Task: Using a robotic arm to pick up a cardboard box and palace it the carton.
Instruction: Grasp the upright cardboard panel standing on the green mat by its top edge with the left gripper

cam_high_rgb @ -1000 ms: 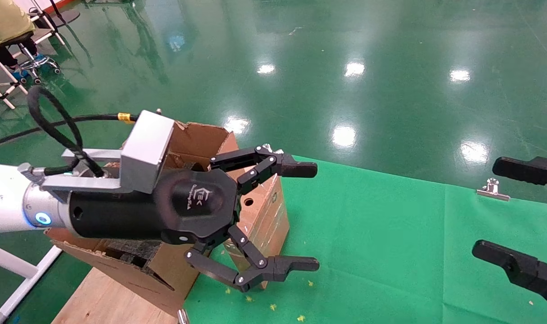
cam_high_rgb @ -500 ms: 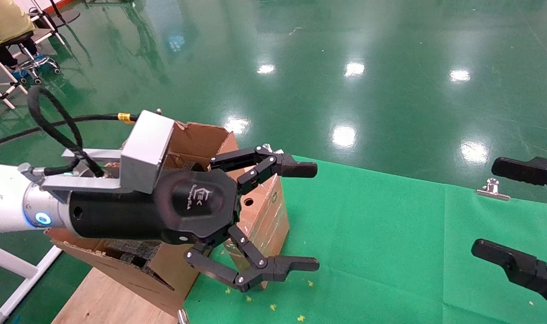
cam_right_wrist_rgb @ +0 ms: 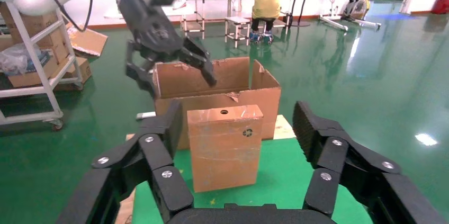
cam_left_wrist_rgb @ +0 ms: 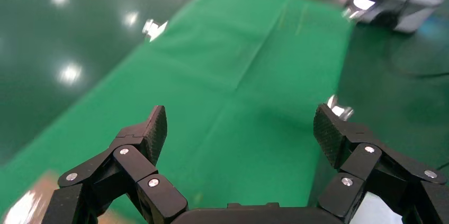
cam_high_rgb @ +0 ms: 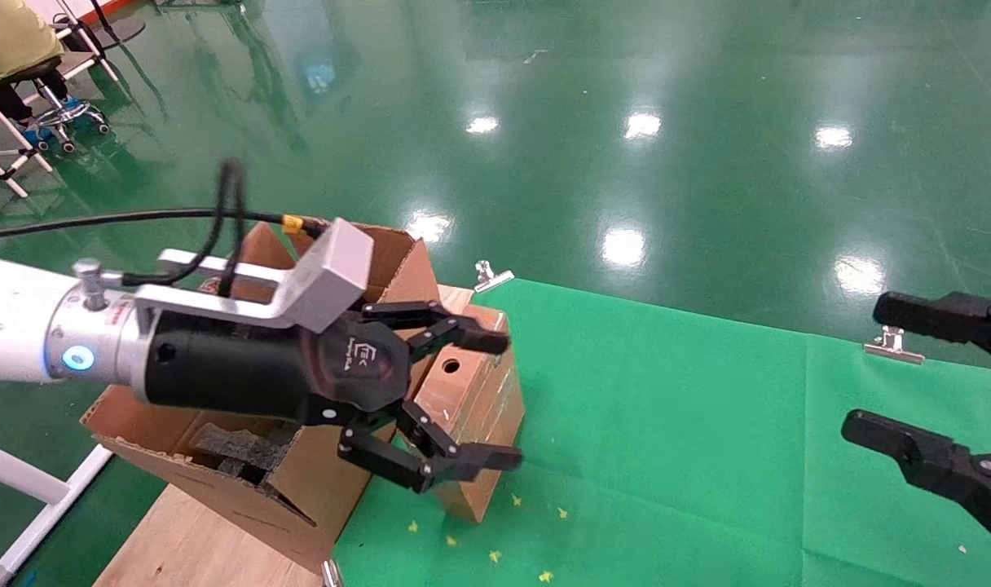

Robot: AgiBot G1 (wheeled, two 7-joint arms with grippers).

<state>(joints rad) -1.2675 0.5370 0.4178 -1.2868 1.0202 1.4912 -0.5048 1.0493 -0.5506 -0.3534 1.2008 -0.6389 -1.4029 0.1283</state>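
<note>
The small brown cardboard box (cam_high_rgb: 473, 401) stands upright on the green cloth, against the large carton (cam_high_rgb: 243, 499), its round hole facing up. My left arm's gripper (cam_high_rgb: 495, 399) is open and empty. It hovers above the box and the carton's near wall, touching neither. The right wrist view shows the box (cam_right_wrist_rgb: 225, 147) in front of the carton (cam_right_wrist_rgb: 265, 105), with the left gripper (cam_right_wrist_rgb: 172, 70) above the carton. My right gripper (cam_high_rgb: 895, 371) is closing and empty at the right edge, well away from the box. Dark foam (cam_high_rgb: 226, 444) lies inside the carton.
The green cloth (cam_high_rgb: 667, 424) covers the table, held by metal clips (cam_high_rgb: 491, 277) (cam_high_rgb: 893, 342). The carton rests on a plywood board (cam_high_rgb: 186, 546). A seated person (cam_high_rgb: 6, 41) is far off at the back left. A shelf with boxes (cam_right_wrist_rgb: 32, 60) stands beyond.
My left gripper has dropped lower and drawn back toward the carton, now close over the small box. My right gripper has started to close. The box has not moved.
</note>
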